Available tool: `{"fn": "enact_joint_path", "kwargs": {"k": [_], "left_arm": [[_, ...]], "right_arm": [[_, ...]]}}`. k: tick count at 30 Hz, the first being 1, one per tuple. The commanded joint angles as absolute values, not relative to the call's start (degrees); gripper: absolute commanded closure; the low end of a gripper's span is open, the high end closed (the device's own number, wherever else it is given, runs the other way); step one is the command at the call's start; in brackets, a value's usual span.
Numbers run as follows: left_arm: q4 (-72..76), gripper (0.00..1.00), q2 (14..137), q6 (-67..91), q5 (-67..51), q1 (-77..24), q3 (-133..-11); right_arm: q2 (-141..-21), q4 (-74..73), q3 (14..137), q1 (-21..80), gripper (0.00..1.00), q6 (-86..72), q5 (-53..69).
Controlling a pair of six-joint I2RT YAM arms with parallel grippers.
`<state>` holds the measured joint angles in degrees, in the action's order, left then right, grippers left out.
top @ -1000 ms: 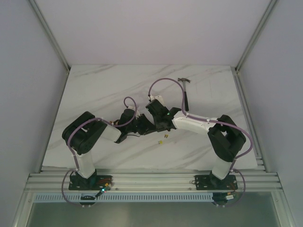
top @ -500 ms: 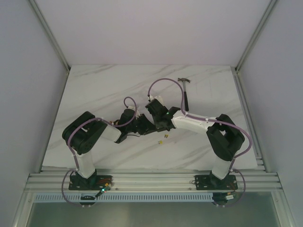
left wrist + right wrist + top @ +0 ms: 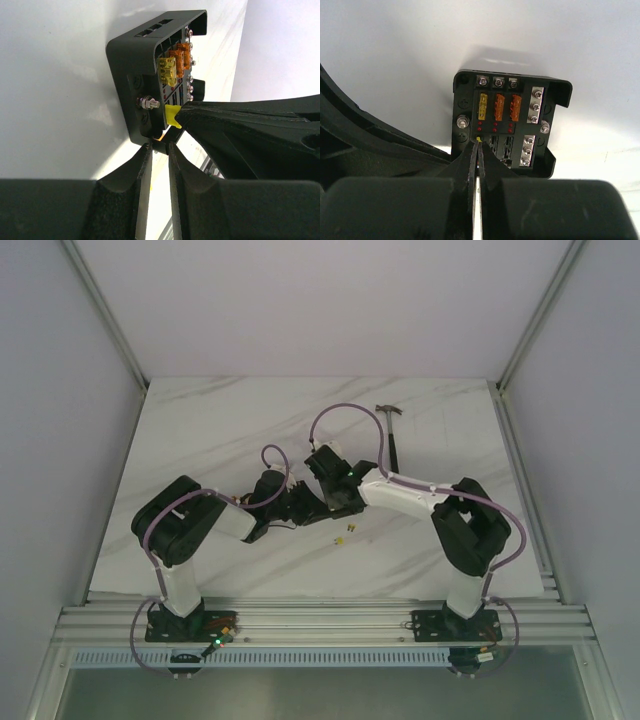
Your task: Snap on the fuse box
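Observation:
The fuse box [image 3: 510, 120] is a black square box lying face up on the white table, with one yellow and two orange fuses in its top row. My right gripper [image 3: 479, 143] is shut empty, its tips against a small yellow fuse [image 3: 479, 138] at the lower left slot of the box. The left wrist view shows the fuse box [image 3: 142, 65] from the side, with my left gripper [image 3: 160, 146] shut on its near edge. That yellow fuse [image 3: 172, 115] sits at the tip of the right finger there. From above, both grippers hide the box.
A hammer [image 3: 392, 435] lies on the table behind the right arm. Loose yellow fuses [image 3: 345, 533] lie just in front of the grippers. Both arms [image 3: 300, 502] meet at the table's middle, with cables looping above them.
My right gripper has closed with its tips against the yellow fuse and the right arm has shifted slightly left, its fingertips staying in place. The left arm has not moved.

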<state>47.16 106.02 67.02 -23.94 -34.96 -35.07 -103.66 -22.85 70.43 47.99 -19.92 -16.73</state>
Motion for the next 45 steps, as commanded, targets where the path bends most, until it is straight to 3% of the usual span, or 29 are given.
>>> {"fn": "enact_joint_path", "kwargs": {"k": [1, 28, 38, 45], "left_arm": [[45.7, 0.72, 107.7, 66.6, -22.5, -35.4, -34.4], [45.3, 0.73, 108.0, 66.7, -22.4, -35.4, -34.5], [45.2, 0.73, 107.8, 66.6, -22.5, -35.7, -34.6], [45.2, 0.73, 107.8, 66.6, -22.6, -35.8, -34.7]], "right_arm": [[-107.9, -28.5, 70.4, 48.1, 0.99, -20.1, -12.6], [-111.8, -31.4, 69.3, 48.1, 0.99, -18.3, -8.1], [-103.0, -28.6, 75.5, 48.1, 0.76, -19.8, -11.2], [-102.4, -29.6, 75.3, 47.3, 0.74, -20.8, -11.4]]}}
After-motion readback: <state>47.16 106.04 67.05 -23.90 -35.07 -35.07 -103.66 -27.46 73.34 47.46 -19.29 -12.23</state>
